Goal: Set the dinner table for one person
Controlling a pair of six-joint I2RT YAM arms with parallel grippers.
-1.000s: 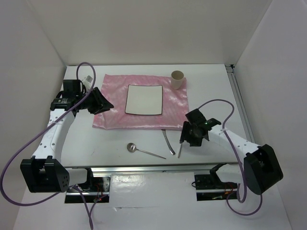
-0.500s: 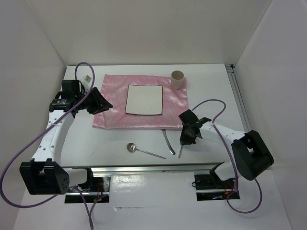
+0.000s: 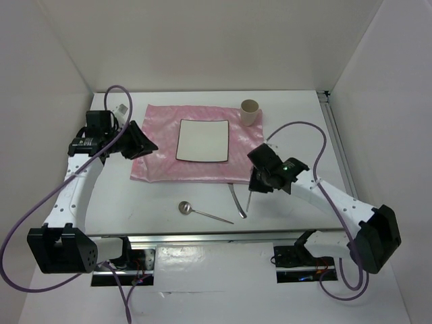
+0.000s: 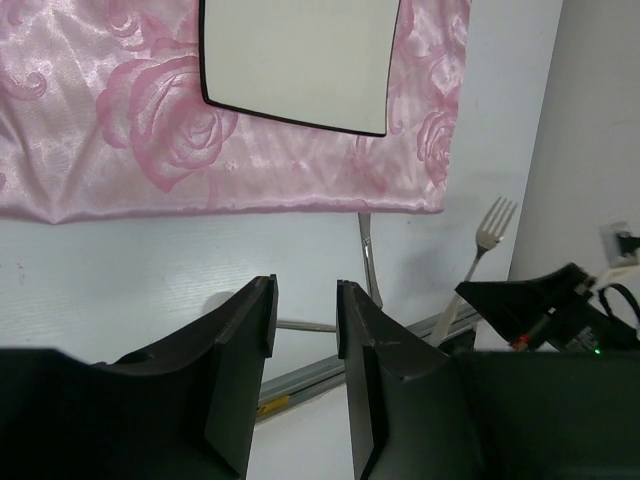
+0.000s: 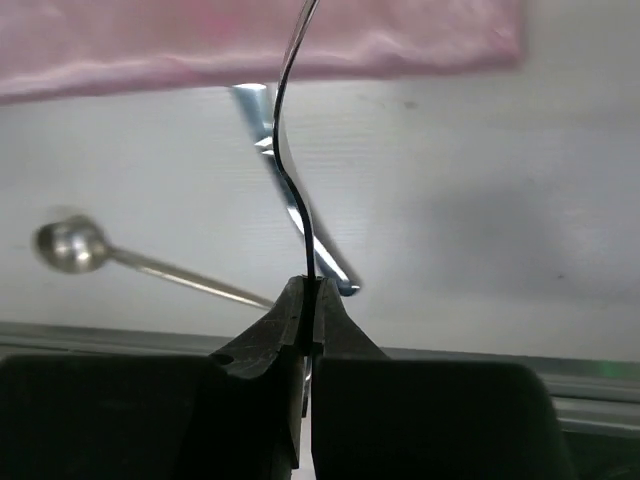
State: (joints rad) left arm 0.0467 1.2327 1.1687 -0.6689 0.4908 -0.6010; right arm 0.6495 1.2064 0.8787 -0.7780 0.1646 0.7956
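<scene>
One fork (image 4: 484, 238), pinched by the handle in your R gripper (image 5: 305, 290), runs near-to-far w/ tines far, low over the dinner table (image 3: 297, 121) just off the near-R corner of the pink mat (image 3: 155, 142); plate (image 3: 202, 140) sits far-left of it, L gripper (image 4: 305, 300) part-open & empty.

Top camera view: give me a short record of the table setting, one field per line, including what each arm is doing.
surface: dinner table, white
mat: pink cloth mat, lying flat
plate: square white plate, on the mat's middle
cup: beige cup, upright at the mat's far right corner
spoon: on bare table, nearer than the mat
knife: on bare table by the mat's near edge
fork: held by its handle
right gripper: jaws shut on the fork
left gripper: jaws open, empty, at the mat's left edge
</scene>
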